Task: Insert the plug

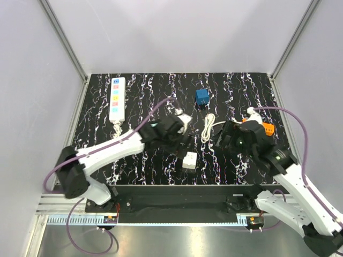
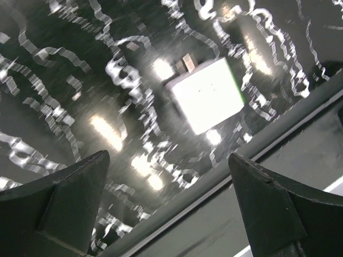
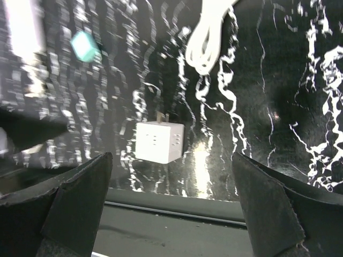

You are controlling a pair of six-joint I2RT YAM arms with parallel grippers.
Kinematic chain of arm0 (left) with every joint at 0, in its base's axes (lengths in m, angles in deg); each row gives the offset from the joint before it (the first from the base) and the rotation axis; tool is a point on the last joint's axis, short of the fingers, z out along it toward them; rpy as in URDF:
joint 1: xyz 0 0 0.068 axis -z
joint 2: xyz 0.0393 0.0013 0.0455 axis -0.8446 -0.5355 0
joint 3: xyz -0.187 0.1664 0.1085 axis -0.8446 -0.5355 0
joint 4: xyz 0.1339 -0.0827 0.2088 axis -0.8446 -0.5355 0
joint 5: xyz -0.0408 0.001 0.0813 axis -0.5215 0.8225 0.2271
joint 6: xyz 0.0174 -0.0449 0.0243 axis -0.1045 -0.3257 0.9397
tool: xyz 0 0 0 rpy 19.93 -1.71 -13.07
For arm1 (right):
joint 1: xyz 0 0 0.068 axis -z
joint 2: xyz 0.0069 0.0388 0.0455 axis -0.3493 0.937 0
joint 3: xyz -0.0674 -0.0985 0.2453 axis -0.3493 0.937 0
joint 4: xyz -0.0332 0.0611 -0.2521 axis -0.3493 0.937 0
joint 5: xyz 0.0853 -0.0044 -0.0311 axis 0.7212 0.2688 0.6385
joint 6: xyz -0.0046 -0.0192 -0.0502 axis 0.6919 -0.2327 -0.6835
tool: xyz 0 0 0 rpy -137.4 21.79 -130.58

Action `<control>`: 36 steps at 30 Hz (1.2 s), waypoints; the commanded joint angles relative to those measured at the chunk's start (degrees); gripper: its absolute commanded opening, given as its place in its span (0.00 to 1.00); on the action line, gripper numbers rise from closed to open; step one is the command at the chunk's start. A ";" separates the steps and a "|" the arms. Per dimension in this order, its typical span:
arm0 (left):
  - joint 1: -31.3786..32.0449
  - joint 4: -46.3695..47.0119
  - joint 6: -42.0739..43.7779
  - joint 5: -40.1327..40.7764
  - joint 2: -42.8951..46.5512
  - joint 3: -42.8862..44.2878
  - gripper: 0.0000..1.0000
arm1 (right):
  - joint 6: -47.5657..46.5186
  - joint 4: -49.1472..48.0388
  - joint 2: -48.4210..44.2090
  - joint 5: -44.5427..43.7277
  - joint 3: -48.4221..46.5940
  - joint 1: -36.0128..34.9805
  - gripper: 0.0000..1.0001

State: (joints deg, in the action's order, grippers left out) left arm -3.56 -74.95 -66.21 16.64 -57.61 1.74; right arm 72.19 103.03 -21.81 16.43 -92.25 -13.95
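The plug is a small white plastic cube adapter (image 1: 189,160). It sits on the black, white-veined surface (image 1: 241,96) close to the near edge, about midway between the two arms. In the right wrist view the cube (image 3: 159,142) shows small dark slots on the face turned toward the camera, and short metal prongs (image 3: 163,116) stand out from the side away from the surface's near edge. The left wrist view shows the same cube (image 2: 209,95) washed out by glare, its prongs (image 2: 185,63) again on the side opposite the near edge. The body is about as wide as it is long, so the prongs give its only clear axis: they run near to far and point far. Seen from above, the cube is turned slightly off square to the edge.

The left pincer (image 1: 182,140) hangs just beyond the cube on its far left, its jaws spread wide with nothing between them. The right pincer (image 1: 225,140) is to the cube's right and a little farther back, also wide apart and empty.

Farther back lie a coiled white cable (image 1: 208,127), a blue cube (image 1: 202,96), and at far left a long white power strip (image 1: 117,98).
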 commanded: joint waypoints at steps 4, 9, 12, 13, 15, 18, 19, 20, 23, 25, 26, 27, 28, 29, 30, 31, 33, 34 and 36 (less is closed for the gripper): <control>6.22 1.78 -5.54 6.15 -13.11 10.62 0.99 | -0.98 -1.41 -11.59 -4.78 -0.69 -0.24 1.00; 7.99 1.42 -8.52 7.99 -22.87 15.73 0.99 | -0.19 -1.14 -19.42 -8.04 -1.40 -0.24 1.00; 7.99 1.34 -10.72 10.62 -24.81 15.56 0.99 | -0.62 -0.97 -21.80 -8.57 -1.31 -0.24 1.00; 7.90 1.34 -11.42 11.68 -25.07 15.38 0.99 | -1.15 -0.71 -22.15 -8.66 -1.31 -0.15 1.00; 7.99 1.34 -11.52 11.86 -25.78 15.11 0.98 | -1.41 -0.44 -23.03 -9.10 -1.31 -0.24 1.00; 8.08 1.51 -11.26 9.93 -27.27 15.29 0.91 | -1.85 -0.18 -23.56 -9.71 -1.14 -0.24 1.00; 8.42 1.69 -11.08 9.75 -27.71 15.38 0.85 | -1.86 -0.09 -23.56 -9.89 -1.05 -0.15 1.00; 8.51 2.12 -11.08 9.58 -28.50 15.38 0.78 | -1.86 -0.18 -23.74 -9.98 -0.87 -0.24 1.00; 9.04 2.83 -11.17 10.54 -27.81 14.24 0.33 | -2.64 -0.79 -23.21 -9.37 -0.34 -0.24 1.00; 9.04 3.18 -10.82 10.55 -26.23 12.49 0.19 | -3.00 -0.88 -22.77 -8.75 -0.26 -0.15 1.00; 9.04 4.05 -10.12 10.02 -23.87 11.61 0.10 | -3.00 -0.79 -22.42 -8.57 -0.17 -0.24 1.00; 9.13 4.84 -8.20 8.88 -22.28 10.64 0.05 | -2.65 -0.88 -22.42 -8.49 -0.08 -0.15 1.00; 9.04 7.11 -6.79 8.18 -18.44 7.85 0.00 | -2.56 -0.97 -22.42 -8.22 0.27 -0.24 1.00; 9.13 8.62 -5.64 7.74 -16.22 6.08 0.00 | -2.47 -1.06 -22.42 -8.22 0.45 -0.15 1.00; 9.04 10.37 -4.32 6.43 -13.94 4.06 0.00 | -2.30 -1.14 -22.51 -8.13 0.71 -0.15 1.00; 8.96 14.65 -1.44 5.46 -9.04 -0.48 0.00 | -2.29 -1.14 -22.59 -7.96 1.06 -0.24 1.00; 8.87 17.67 0.86 4.39 -4.88 -4.29 0.00 | -2.21 -1.15 -22.68 -7.70 1.24 -0.24 1.00; 8.95 19.16 2.53 4.30 -1.55 -6.83 0.00 | -2.21 -1.32 -22.68 -7.61 1.41 -0.24 1.00; 8.87 20.93 4.21 3.78 2.06 -9.39 0.00 | -1.94 -1.32 -22.59 -7.34 1.76 -0.24 1.00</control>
State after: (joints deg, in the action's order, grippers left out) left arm 5.18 -63.45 -67.68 22.54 -61.99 -5.54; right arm 70.31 103.48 -44.89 9.04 -90.87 -13.95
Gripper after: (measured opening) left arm 0.626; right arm 0.994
